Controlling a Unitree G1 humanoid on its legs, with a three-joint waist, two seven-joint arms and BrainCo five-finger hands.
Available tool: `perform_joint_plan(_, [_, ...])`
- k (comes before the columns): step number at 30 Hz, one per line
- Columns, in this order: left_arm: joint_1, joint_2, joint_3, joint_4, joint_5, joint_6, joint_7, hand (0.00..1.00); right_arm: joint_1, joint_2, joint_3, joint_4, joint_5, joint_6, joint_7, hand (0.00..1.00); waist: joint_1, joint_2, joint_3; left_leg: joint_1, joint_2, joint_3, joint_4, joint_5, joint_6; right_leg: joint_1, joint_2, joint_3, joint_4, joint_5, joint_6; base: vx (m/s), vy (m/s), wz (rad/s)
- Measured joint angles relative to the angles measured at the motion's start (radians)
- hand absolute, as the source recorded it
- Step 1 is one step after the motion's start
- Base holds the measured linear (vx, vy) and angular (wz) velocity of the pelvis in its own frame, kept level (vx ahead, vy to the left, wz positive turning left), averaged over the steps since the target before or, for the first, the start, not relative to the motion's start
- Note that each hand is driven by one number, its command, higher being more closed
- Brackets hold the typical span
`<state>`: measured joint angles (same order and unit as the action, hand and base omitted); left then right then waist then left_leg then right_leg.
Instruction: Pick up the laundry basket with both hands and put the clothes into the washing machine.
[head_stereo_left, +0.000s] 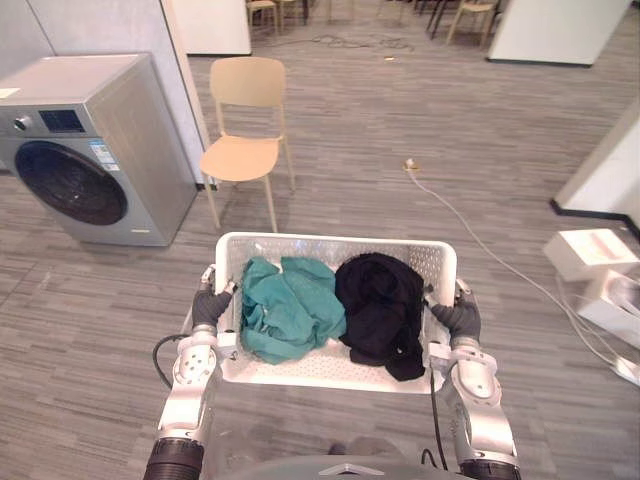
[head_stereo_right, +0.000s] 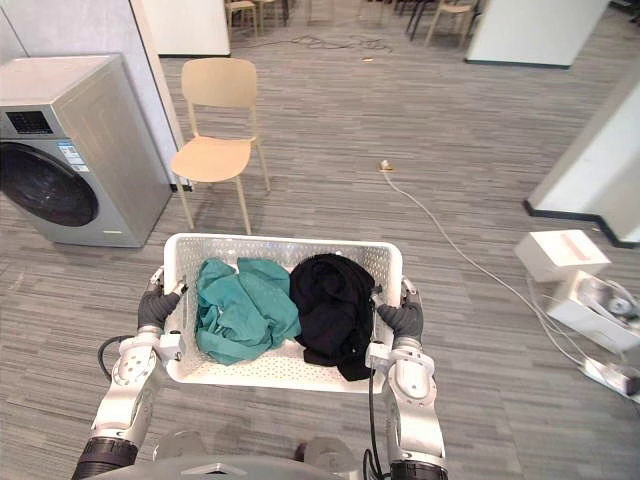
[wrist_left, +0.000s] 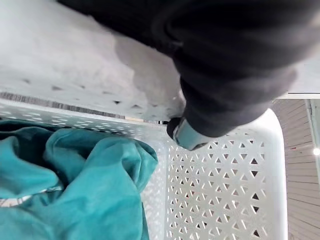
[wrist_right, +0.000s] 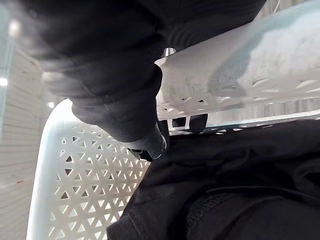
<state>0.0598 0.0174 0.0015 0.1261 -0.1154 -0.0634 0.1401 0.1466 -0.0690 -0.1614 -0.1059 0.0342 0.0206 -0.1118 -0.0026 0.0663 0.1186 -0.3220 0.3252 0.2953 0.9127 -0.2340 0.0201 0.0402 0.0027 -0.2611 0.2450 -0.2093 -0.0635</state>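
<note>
I hold a white perforated laundry basket (head_stereo_left: 330, 241) low in front of me, off the floor. My left hand (head_stereo_left: 210, 305) is curled over its left rim and my right hand (head_stereo_left: 459, 319) over its right rim. Inside lie a teal garment (head_stereo_left: 288, 308) on the left and a black garment (head_stereo_left: 380, 302) on the right. In the left wrist view my thumb (wrist_left: 188, 135) hooks over the rim above the teal cloth (wrist_left: 80, 185). The right wrist view has that hand (wrist_right: 120, 100) gripping the rim beside the black cloth (wrist_right: 225, 185). The grey washing machine (head_stereo_left: 100, 130) stands ahead on the left, its round door (head_stereo_left: 70, 182) closed.
A beige chair (head_stereo_left: 245, 130) stands just right of the washer, between it and the basket's path. A white cable (head_stereo_left: 480, 240) runs across the floor at right toward white boxes (head_stereo_left: 590, 250). Open wood-look floor lies between me and the machine.
</note>
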Motion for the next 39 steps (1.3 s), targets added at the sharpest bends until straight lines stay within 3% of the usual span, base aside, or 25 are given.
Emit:
perform_joint_plan(2, [0.007, -0.002, 0.013, 0.0, 0.0, 0.0, 0.0, 1.0, -0.006, 0.001, 0.008, 0.005, 0.0, 0.0, 0.001, 1.0, 0.02, -0.002, 0.003, -0.017, -0.077, 0.001, -0.365, 0.035, -0.06, 0.048, -0.016, 0.005, -0.018, -0.04, 0.014, 0.56, 0.043, -0.21])
perform_joint_plan(4, [0.046, -0.031, 0.038, -0.034, 0.002, 0.0, 0.003, 1.0, -0.024, -0.004, 0.029, 0.012, -0.002, 0.0, 0.002, 1.0, 0.036, 0.005, -0.001, -0.03, -0.117, 0.007, -0.707, 0.14, -0.112, 0.115, -0.027, 0.038, -0.025, -0.102, 0.076, 0.69, 0.154, -0.47])
perform_joint_plan(5, [0.065, -0.03, 0.04, -0.057, 0.008, 0.0, 0.007, 1.0, -0.029, -0.004, 0.031, 0.017, -0.002, 0.0, 0.002, 1.0, 0.042, -0.001, -0.004, -0.049, -0.125, 0.006, -0.707, 0.16, -0.098, 0.163, -0.046, 0.043, -0.022, -0.145, 0.114, 0.67, 0.204, -0.48])
perform_joint_plan(7, [0.089, -0.028, 0.044, -0.069, 0.013, 0.0, 0.007, 1.0, -0.029, 0.001, 0.035, 0.034, -0.002, 0.0, 0.003, 1.0, 0.054, -0.051, -0.047, -0.063, -0.178, 0.01, -0.61, 0.241, -0.045, 0.179, -0.118, 0.058, 0.037, -0.191, 0.168, 0.77, 0.253, -0.27])
perform_joint_plan(8, [0.091, -0.034, 0.043, -0.069, 0.014, 0.0, 0.007, 1.0, -0.03, -0.002, 0.033, 0.041, -0.003, -0.002, 0.003, 1.0, 0.049, -0.072, -0.066, -0.081, -0.212, 0.002, -0.535, 0.291, 0.015, 0.13, -0.176, 0.061, 0.205, -0.206, 0.196, 0.85, 0.265, 0.06])
perform_joint_plan(9, [0.079, -0.023, 0.042, -0.067, 0.017, 0.002, 0.006, 1.0, -0.035, 0.01, 0.031, 0.054, -0.003, -0.003, 0.0, 1.0, 0.042, -0.115, -0.056, -0.08, -0.243, 0.011, -0.463, 0.236, 0.027, 0.077, -0.242, 0.073, 0.363, -0.182, 0.215, 0.87, 0.262, 0.36])
perform_joint_plan(11, [0.071, 0.014, 0.045, -0.065, 0.021, 0.014, 0.008, 1.0, -0.043, 0.033, 0.035, 0.083, -0.003, -0.003, 0.002, 1.0, 0.035, -0.147, -0.055, -0.031, -0.276, 0.005, -0.409, 0.117, 0.046, -0.053, -0.317, 0.087, 0.708, 0.083, 0.225, 0.84, 0.221, 0.37])
perform_joint_plan(12, [0.072, 0.024, 0.052, -0.065, 0.021, 0.015, 0.01, 1.0, -0.051, 0.044, 0.038, 0.1, -0.003, -0.002, 0.003, 1.0, 0.033, -0.151, -0.054, 0.0, -0.281, 0.001, -0.413, 0.097, 0.045, -0.086, -0.328, 0.085, 0.795, 0.081, 0.217, 0.78, 0.139, 0.08])
perform_joint_plan(14, [0.088, 0.043, 0.088, -0.064, 0.021, 0.022, 0.032, 1.0, -0.073, 0.068, 0.076, 0.137, -0.003, -0.003, 0.006, 1.0, 0.043, -0.125, -0.033, 0.184, -0.283, -0.014, -0.503, 0.052, 0.024, -0.157, -0.309, 0.069, 0.945, -0.007, 0.153, 0.75, 0.045, -0.17])
perform_joint_plan(15, [0.094, 0.048, 0.104, -0.067, 0.021, 0.021, 0.034, 1.0, -0.067, 0.068, 0.091, 0.131, -0.003, -0.003, 0.016, 1.0, 0.042, -0.095, -0.03, 0.283, -0.277, -0.028, -0.584, 0.041, 0.017, -0.202, -0.271, 0.052, 0.929, -0.052, 0.099, 0.61, -0.011, -0.1])
perform_joint_plan(18, [0.081, 0.053, 0.123, -0.08, 0.02, 0.004, 0.033, 1.0, -0.078, 0.063, 0.099, 0.112, -0.001, -0.023, 0.021, 1.0, 0.015, -0.071, -0.027, 0.396, -0.266, -0.061, -0.671, 0.008, -0.007, -0.363, -0.206, 0.035, 0.716, -0.106, 0.069, 0.55, -0.104, 0.36])
perform_joint_plan(20, [0.08, 0.055, 0.128, -0.077, 0.02, 0.004, 0.031, 1.0, -0.074, 0.062, 0.102, 0.111, -0.001, -0.024, 0.022, 1.0, -0.001, -0.073, -0.026, 0.441, -0.243, -0.076, -0.662, -0.041, -0.061, -0.4, -0.168, 0.024, 0.356, -0.024, 0.071, 0.52, -0.185, 0.56])
perform_joint_plan(21, [0.08, 0.065, 0.128, -0.073, 0.021, 0.005, 0.03, 1.0, -0.057, 0.063, 0.109, 0.098, -0.001, -0.025, 0.023, 1.0, -0.018, -0.088, -0.029, 0.452, -0.243, -0.098, -0.624, -0.09, -0.096, -0.386, -0.165, 0.043, 0.263, 0.126, 0.067, 0.56, -0.223, 0.71])
perform_joint_plan(22, [0.083, 0.029, 0.124, -0.052, 0.025, 0.007, 0.029, 1.0, -0.031, 0.051, 0.112, 0.086, -0.001, -0.023, 0.023, 1.0, -0.017, -0.05, -0.027, 0.429, -0.182, -0.13, -0.479, -0.124, -0.108, -0.356, -0.135, 0.021, 0.31, 0.056, 0.055, 0.58, -0.231, 0.56])
perform_joint_plan(23, [0.086, 0.017, 0.126, -0.053, 0.035, 0.009, 0.029, 1.0, -0.023, 0.053, 0.11, 0.077, -0.001, -0.02, 0.022, 1.0, -0.011, -0.047, -0.023, 0.387, -0.154, -0.132, -0.349, -0.116, -0.098, -0.339, -0.13, 0.007, 0.321, 0.034, 0.05, 0.57, -0.219, 0.44])
perform_joint_plan(25, [0.094, -0.004, 0.126, -0.056, 0.051, 0.014, 0.029, 1.0, 0.039, 0.052, 0.111, 0.005, 0.0, -0.016, 0.016, 1.0, -0.002, -0.026, -0.008, 0.197, -0.039, -0.128, 0.115, -0.033, -0.07, -0.237, -0.103, -0.051, 0.32, -0.026, 0.011, 0.53, -0.172, 0.22])
perform_joint_plan(27, [0.097, -0.001, 0.125, -0.057, 0.05, 0.013, 0.029, 1.0, 0.056, 0.058, 0.108, -0.015, 0.0, -0.017, 0.015, 1.0, 0.004, -0.031, -0.006, 0.136, -0.02, -0.102, 0.212, -0.027, -0.055, -0.153, -0.087, -0.055, 0.253, -0.03, 0.005, 0.47, -0.076, -0.09])
perform_joint_plan(29, [0.087, 0.0, 0.124, -0.057, 0.05, 0.012, 0.029, 1.0, 0.063, 0.065, 0.099, -0.036, 0.002, -0.02, 0.016, 1.0, 0.0, -0.035, -0.005, 0.092, -0.015, -0.085, 0.158, -0.03, -0.046, -0.086, -0.091, -0.054, 0.173, -0.019, 0.021, 0.43, -0.013, -0.06])
perform_joint_plan(33, [0.083, -0.004, 0.126, -0.058, 0.05, 0.011, 0.025, 1.0, 0.07, 0.064, 0.075, -0.03, 0.02, -0.034, 0.044, 1.0, -0.006, -0.036, -0.011, 0.105, -0.033, -0.145, -0.408, 0.001, -0.093, -0.026, -0.129, -0.01, 0.079, 0.002, 0.057, 0.39, 0.157, -0.17])
perform_joint_plan(34, [0.083, -0.006, 0.128, -0.058, 0.051, 0.011, 0.025, 1.0, 0.07, 0.065, 0.071, -0.018, 0.022, -0.039, 0.047, 1.0, -0.007, -0.029, -0.015, 0.118, -0.05, -0.187, -0.58, 0.062, -0.102, -0.025, -0.141, 0.007, 0.08, 0.004, 0.06, 0.37, 0.377, -0.34])
perform_joint_plan(35, [0.085, -0.011, 0.128, -0.058, 0.051, 0.012, 0.025, 1.0, 0.069, 0.064, 0.067, 0.004, 0.03, -0.043, 0.049, 1.0, -0.006, -0.015, -0.024, 0.136, -0.062, -0.22, -0.726, 0.18, -0.095, -0.02, -0.154, 0.026, 0.083, 0.013, 0.086, 0.31, 0.36, -0.29])
perform_joint_plan(36, [0.086, -0.012, 0.128, -0.058, 0.051, 0.012, 0.025, 1.0, 0.069, 0.062, 0.064, 0.01, 0.038, -0.043, 0.052, 1.0, -0.005, -0.006, -0.029, 0.147, -0.063, -0.226, -0.765, 0.277, -0.089, -0.016, -0.158, 0.039, 0.083, 0.012, 0.112, 0.32, 0.38, -0.36])
perform_joint_plan(37, [0.089, -0.013, 0.133, -0.06, 0.052, 0.011, 0.025, 1.0, 0.07, 0.066, 0.059, 0.015, 0.04, -0.047, 0.063, 1.0, 0.0, -0.002, -0.032, 0.149, -0.064, -0.232, -0.759, 0.361, -0.126, -0.003, -0.166, 0.057, 0.085, -0.01, 0.162, 0.23, 0.299, -0.27])
perform_joint_plan(38, [0.087, -0.003, 0.151, -0.059, 0.053, 0.011, 0.025, 1.0, 0.074, 0.095, 0.06, 0.025, 0.04, -0.046, 0.072, 1.0, -0.009, -0.04, -0.039, 0.144, -0.097, -0.23, -0.73, 0.303, -0.185, 0.001, -0.202, 0.065, 0.084, -0.035, 0.203, 0.25, 0.358, -0.03])
perform_joint_plan(39, [0.075, 0.014, 0.165, -0.058, 0.053, 0.011, 0.025, 1.0, 0.064, 0.116, 0.065, 0.038, 0.04, -0.047, 0.079, 1.0, -0.026, -0.081, -0.036, 0.11, -0.143, -0.217, -0.684, 0.278, -0.153, -0.001, -0.254, 0.064, 0.071, -0.023, 0.229, 0.21, 0.339, 0.16])
